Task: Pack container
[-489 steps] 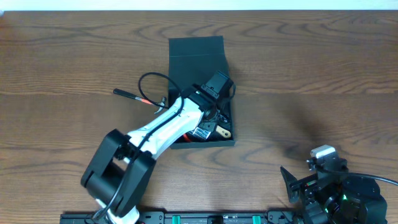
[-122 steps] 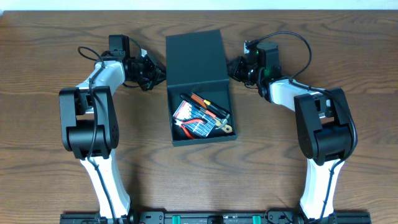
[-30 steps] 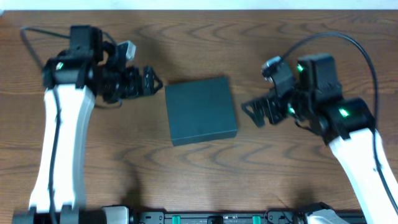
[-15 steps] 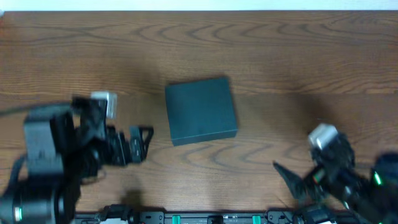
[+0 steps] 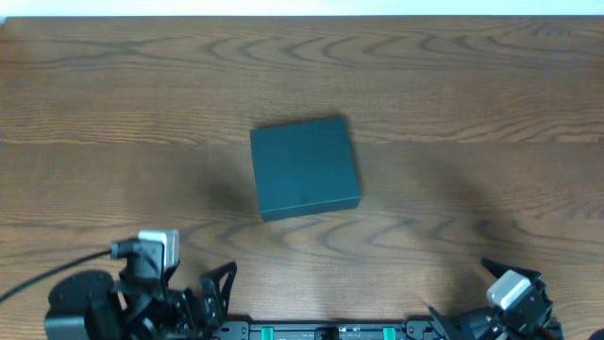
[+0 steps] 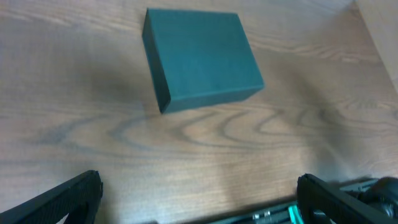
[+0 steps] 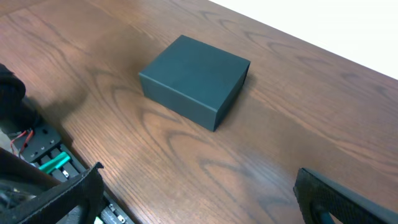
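The container (image 5: pixel 305 168) is a dark teal matte box lying in the middle of the wooden table with its flap lid shut flat; its contents are hidden. It also shows in the left wrist view (image 6: pixel 199 57) and in the right wrist view (image 7: pixel 194 79). My left gripper (image 5: pixel 215 295) is open and empty at the front left edge, well in front of the box; its fingers frame bare wood in the left wrist view (image 6: pixel 199 198). My right gripper (image 5: pixel 462 319) is open and empty at the front right edge, its fingers spread wide in the right wrist view (image 7: pixel 202 190).
A black rail with green clips (image 5: pixel 330 331) runs along the table's front edge, between the two arm bases. The wooden table (image 5: pixel 472 113) surrounds the box on all sides.
The box lid, open 4 seconds ago with tools showing inside, is now shut. Both arms have drawn back from beside the box to the table's front edge.
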You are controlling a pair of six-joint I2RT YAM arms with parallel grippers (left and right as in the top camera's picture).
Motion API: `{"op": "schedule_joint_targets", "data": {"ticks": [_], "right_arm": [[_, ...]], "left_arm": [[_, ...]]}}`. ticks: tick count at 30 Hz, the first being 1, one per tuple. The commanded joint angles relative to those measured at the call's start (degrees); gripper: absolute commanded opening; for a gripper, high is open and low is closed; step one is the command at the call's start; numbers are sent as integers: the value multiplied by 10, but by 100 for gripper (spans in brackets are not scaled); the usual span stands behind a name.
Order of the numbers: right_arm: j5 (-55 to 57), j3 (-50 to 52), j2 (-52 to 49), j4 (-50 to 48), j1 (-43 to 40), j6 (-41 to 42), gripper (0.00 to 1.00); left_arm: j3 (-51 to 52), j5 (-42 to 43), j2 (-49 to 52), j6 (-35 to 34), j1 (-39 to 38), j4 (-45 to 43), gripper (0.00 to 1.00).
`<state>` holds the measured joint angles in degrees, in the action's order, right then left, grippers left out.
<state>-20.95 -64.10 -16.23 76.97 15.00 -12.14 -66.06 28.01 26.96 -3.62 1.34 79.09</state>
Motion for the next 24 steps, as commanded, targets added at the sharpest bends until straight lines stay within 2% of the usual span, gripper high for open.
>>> {"op": "schedule_joint_targets", "data": {"ticks": [1, 20, 24], "right_arm": [[2, 7, 11, 0, -4, -1, 99], [2, 7, 10, 0, -4, -2, 99], [2, 7, 10, 0, -4, -2, 99]], "left_arm": [[2, -6, -18, -6, 2, 4, 99], [2, -7, -20, -12, 2, 4, 99], [2, -44, -20, -12, 2, 0, 99]]}}
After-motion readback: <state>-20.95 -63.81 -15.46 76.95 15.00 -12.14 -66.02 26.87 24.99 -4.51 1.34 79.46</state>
